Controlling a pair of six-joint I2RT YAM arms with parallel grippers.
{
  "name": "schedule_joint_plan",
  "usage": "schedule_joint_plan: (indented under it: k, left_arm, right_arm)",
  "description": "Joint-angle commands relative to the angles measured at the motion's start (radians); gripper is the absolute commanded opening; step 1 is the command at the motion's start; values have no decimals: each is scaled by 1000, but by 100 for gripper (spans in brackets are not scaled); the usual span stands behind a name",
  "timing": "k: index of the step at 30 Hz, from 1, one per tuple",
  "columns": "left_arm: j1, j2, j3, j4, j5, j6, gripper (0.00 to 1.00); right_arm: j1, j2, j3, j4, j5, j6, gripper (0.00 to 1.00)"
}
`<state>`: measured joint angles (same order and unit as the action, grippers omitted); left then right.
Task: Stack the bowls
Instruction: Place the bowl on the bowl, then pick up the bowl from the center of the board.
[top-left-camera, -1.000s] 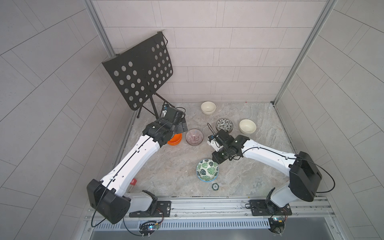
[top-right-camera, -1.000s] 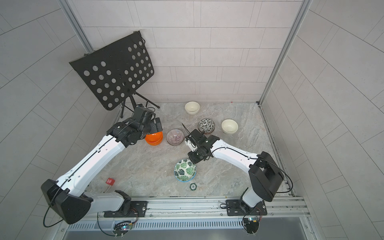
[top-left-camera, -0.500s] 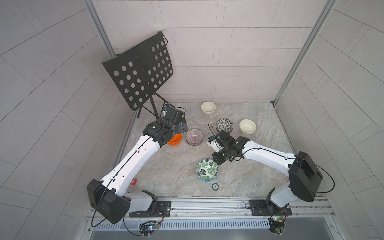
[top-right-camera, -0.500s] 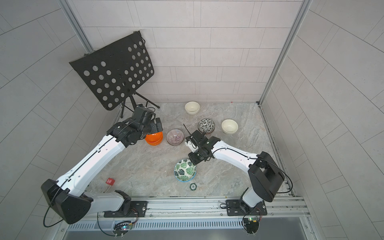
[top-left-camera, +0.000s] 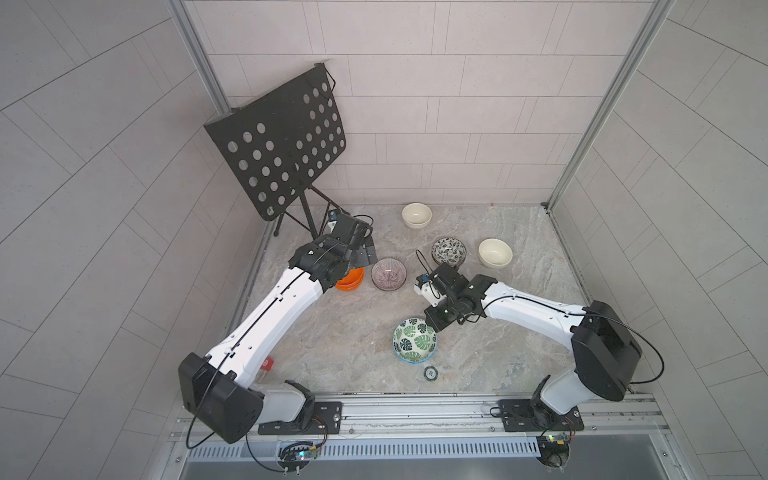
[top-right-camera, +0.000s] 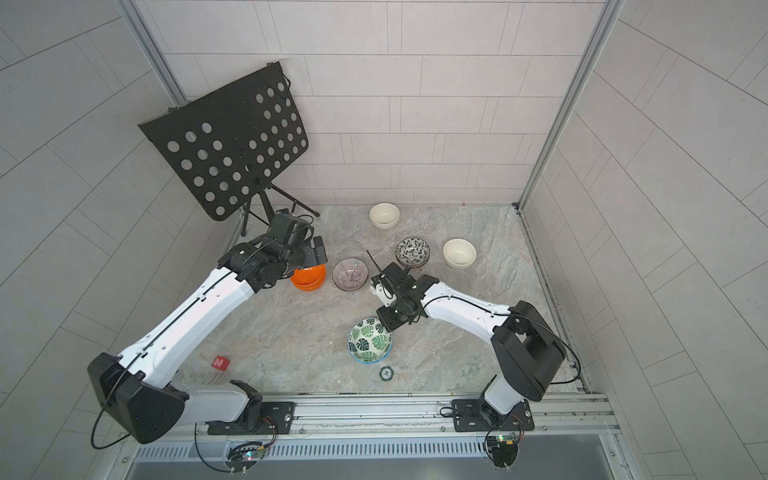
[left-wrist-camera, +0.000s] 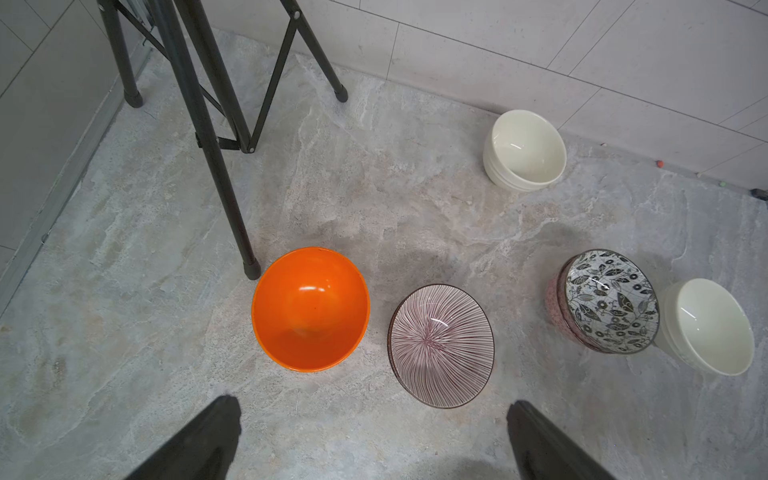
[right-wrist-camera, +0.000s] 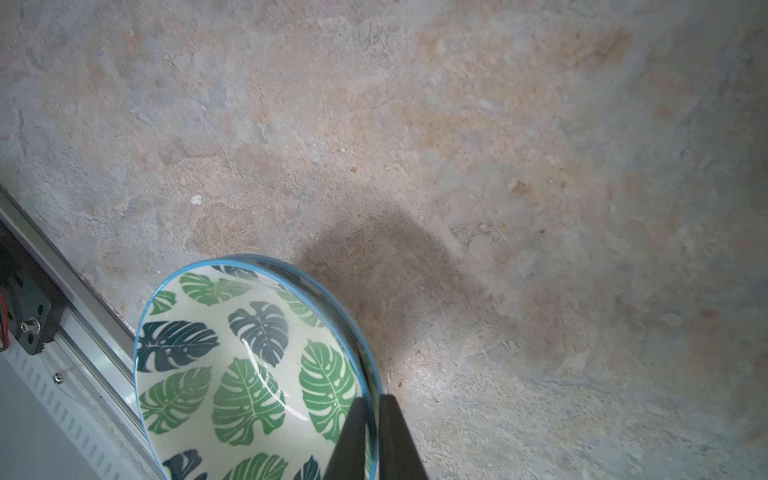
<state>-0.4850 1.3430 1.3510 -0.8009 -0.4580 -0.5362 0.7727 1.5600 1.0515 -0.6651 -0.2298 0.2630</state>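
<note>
Green leaf-print bowl (right-wrist-camera: 249, 374) sits near the front rail (right-wrist-camera: 83, 299), its rim pinched by the right gripper (right-wrist-camera: 372, 401). Left gripper (left-wrist-camera: 374, 440) hangs spread wide by the orange bowl (left-wrist-camera: 309, 309), stand leg (left-wrist-camera: 216, 174) just beside.

Brightly and evenly lit from overhead in both top views, with only faint, soft shadows. Bowed toward the edges by a wide lens. Sharp in the left wrist view, with small white glints in the orange bowl (left-wrist-camera: 311, 309) and striped bowl (left-wrist-camera: 441, 345). Dimmer in the right wrist view, with a soft dark shadow on the floor (right-wrist-camera: 395, 257) beside the leaf bowl (right-wrist-camera: 249, 374). Soft-edged at the near right gripper (right-wrist-camera: 373, 399).
</note>
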Motion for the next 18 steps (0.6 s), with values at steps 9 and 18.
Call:
schedule_joint_plan:
  k: [9, 18]
  left_arm:
    - [60, 279, 192, 117, 121, -5, 99]
    - [93, 761, 620, 126, 313, -8, 96]
  right_arm:
    - [-41, -265, 42, 17, 227, 41, 49]
    - [-131, -401, 23, 36, 337, 20, 56]
